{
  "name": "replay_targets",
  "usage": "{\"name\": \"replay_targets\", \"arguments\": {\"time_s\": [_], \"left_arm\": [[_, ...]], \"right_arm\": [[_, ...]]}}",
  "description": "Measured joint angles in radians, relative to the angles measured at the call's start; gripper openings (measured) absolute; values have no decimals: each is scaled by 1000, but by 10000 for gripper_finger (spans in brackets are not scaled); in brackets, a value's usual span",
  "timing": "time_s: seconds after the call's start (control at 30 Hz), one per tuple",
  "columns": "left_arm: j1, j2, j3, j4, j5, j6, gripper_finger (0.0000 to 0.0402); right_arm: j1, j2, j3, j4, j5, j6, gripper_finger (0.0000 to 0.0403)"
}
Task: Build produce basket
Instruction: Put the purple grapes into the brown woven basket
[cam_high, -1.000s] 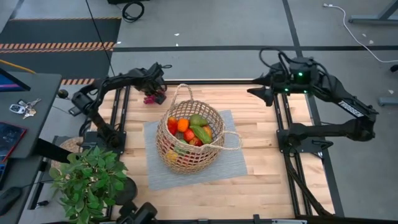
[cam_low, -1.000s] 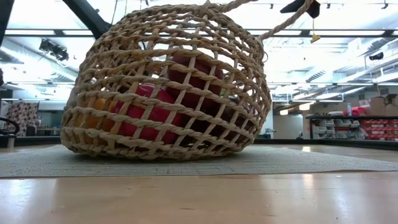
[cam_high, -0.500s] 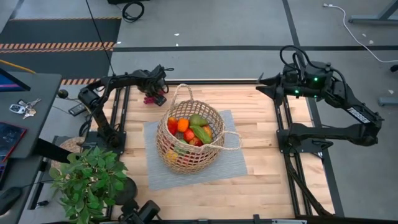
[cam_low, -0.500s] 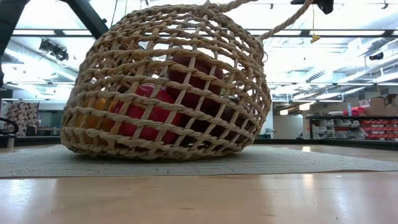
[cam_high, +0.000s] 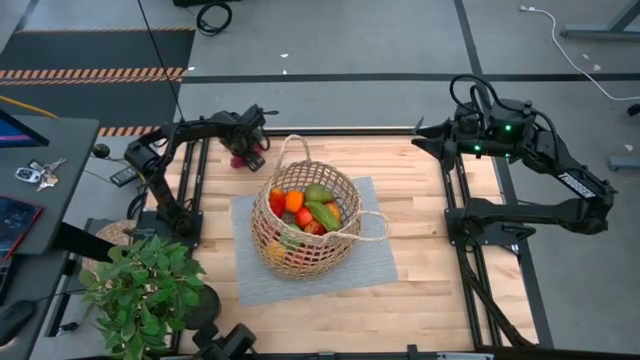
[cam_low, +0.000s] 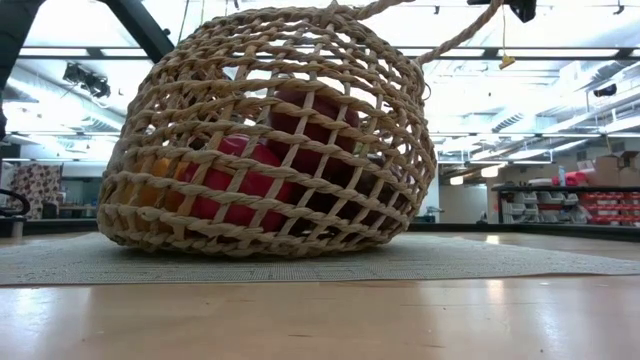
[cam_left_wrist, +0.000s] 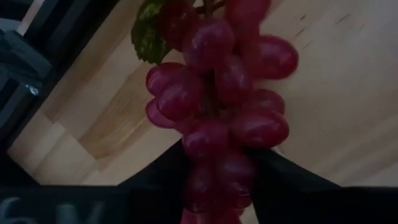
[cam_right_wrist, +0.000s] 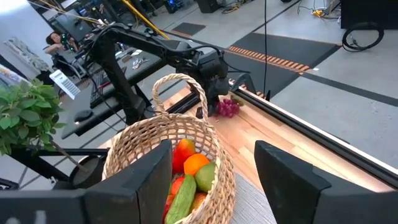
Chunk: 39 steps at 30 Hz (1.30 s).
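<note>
A purple grape bunch (cam_left_wrist: 217, 93) lies on the bare wood near the table's far left corner (cam_high: 240, 159). My left gripper (cam_high: 250, 150) stands over it, pointing steeply down, shut on it. The wicker basket (cam_high: 305, 222) sits on a grey mat (cam_high: 370, 265) mid-table, leaning a little in the low view (cam_low: 270, 140). It holds red, orange and green produce (cam_high: 310, 208). My right gripper (cam_high: 420, 135) hangs high over the far right of the table, open and holding nothing (cam_right_wrist: 212, 149). My left gripper pinches the grape bunch between its two fingers (cam_left_wrist: 161, 177), which lie on either side of the grapes at the end nearest the wrist (cam_left_wrist: 214, 174). They come from above, pointing down. The bunch rests on the wood, its leaf end (cam_left_wrist: 149, 31) away from the fingers.
A leafy potted plant (cam_high: 145, 285) stands at the near left corner. A desk with keys (cam_high: 40, 175) lies beyond the left edge. Dark frame rails (cam_high: 455, 200) run along both sides. Bare wood (cam_high: 430, 290) lies right of the mat.
My left gripper has sunk a little onto the grape bunch, which has stayed where it lay. My right arm has drawn back toward the table's far right corner, away from the basket. The basket has not moved.
</note>
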Motion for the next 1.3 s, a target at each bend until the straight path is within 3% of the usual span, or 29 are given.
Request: {"name": "replay_targets", "arguments": {"time_s": [0.23,0.53,0.8,0.97,1.3], "left_arm": [[-1,-59,29,-72,48,-34,115],[-1,-190,158,-137,269,-154,115],[-4,-303,336,-117,438,-248,116],[-26,-344,468,-56,464,-266,116],[-125,-356,678,221,464,-316,116]], "right_arm": [[0,-2,0,27,0,-5,232],[-22,-2,0,160,0,-72,232],[-26,-30,0,226,-65,-115,232],[-27,-67,-4,191,-44,-149,232],[-27,-215,-290,353,-77,-26,232]]}}
